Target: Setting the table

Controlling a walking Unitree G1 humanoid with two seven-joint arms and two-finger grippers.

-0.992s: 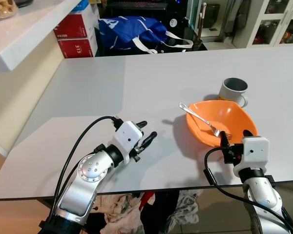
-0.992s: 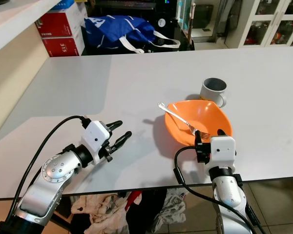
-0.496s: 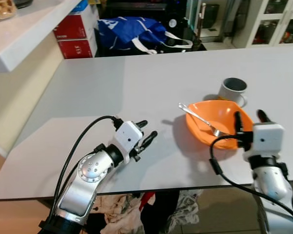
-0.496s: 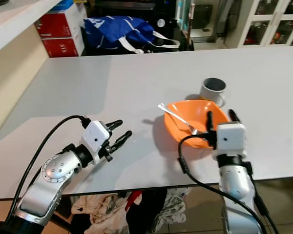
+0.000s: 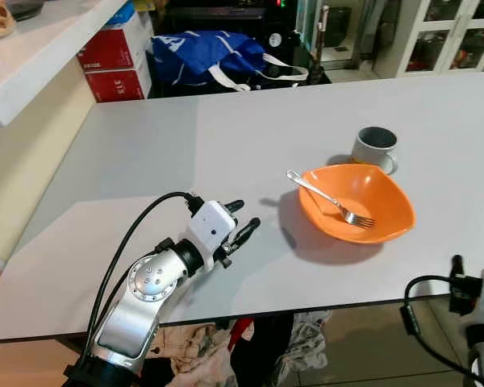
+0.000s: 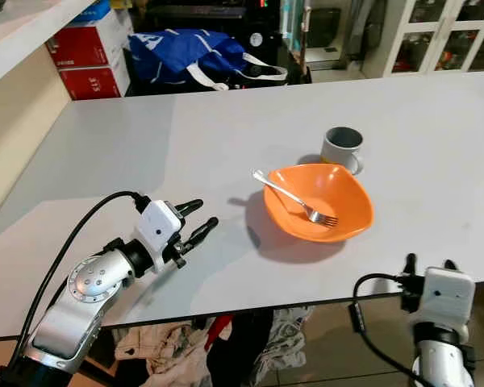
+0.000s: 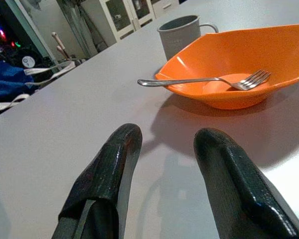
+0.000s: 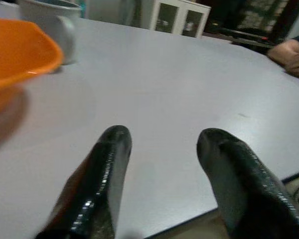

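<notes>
On the white table point(image 5: 226, 129), orange bowl point(image 5: 356, 203) sitting at 3 o'clock of left gripper point(image 5: 244, 222), fork point(image 5: 329, 197) inside, mug point(image 5: 375, 147) at bowl's 1 o'clock; left gripper spread, empty; right gripper point(image 6: 426, 265) spread, hanging off the near edge

— Where's the left end effector point(image 5: 240, 224)?
— Its silver arm is stretched low over the desk point(image 5: 145, 153), both black fingers point(image 7: 107, 179) spread apart, nothing between them.
— And the right end effector point(image 6: 426, 264)?
— Down at the desk's near edge, wrist level, fingers point(image 8: 102, 179) parted — gripping nothing.
</notes>
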